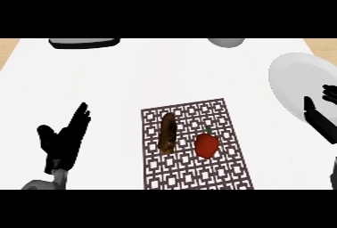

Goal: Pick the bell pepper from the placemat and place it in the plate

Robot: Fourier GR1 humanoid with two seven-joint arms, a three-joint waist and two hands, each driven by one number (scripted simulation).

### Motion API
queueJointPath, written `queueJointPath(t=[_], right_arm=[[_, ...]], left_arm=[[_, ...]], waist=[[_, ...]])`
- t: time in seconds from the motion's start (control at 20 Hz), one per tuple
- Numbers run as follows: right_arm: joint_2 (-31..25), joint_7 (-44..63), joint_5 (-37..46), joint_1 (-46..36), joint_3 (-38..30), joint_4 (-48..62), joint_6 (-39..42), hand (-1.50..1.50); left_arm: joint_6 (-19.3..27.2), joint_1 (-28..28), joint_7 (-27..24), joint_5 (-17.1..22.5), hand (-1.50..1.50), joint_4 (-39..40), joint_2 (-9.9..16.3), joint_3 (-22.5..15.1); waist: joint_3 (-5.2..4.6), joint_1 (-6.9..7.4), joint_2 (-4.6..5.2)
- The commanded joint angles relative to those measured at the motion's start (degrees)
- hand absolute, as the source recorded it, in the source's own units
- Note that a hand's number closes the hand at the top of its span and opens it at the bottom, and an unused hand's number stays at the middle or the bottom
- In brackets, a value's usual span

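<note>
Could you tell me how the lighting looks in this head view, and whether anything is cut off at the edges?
In the head view, light is even and flat: the bell pepper and brown item cast almost no shadow on the placemat. The plate is cropped at the right edge, as is the right hand. Two items at the top edge are also cut off.

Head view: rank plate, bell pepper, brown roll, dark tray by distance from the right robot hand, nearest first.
From the right robot hand at the right edge:
1. Plate: right side of the counter, right beside the hand, which overlaps its rim.
2. Bell pepper: right half of the placemat.
3. Brown roll: left half of the placemat, beside the pepper.
4. Dark tray: far left, top edge.
</note>
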Motion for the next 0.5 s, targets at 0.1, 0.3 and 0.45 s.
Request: queueJointPath(t=[0.1,0.3,0.45], right_arm=[[10.94,-4.03,3.65,15.91,2.62,-17.66,-10.75,-1.50],[7.10,4.60,9.51,24.74,6.37,-30.24,-9.19,-1.50],[0.97,12.94,13.20,27.13,7.51,-30.85,-4.27,-1.50]], left_arm=[[-1.90,2.97,4.67,2.18,0.00,-2.10,-1.84,-2.27],[-1.12,3.56,2.78,-0.28,0.00,-1.05,-3.46,-3.36],[-2.05,1.82,4.90,-0.05,0.00,-2.53,-2.28,-3.03]], waist=[[0.25,1.87,-0.04],[0.19,2.86,0.24],[0.15,3.43,0.39]])
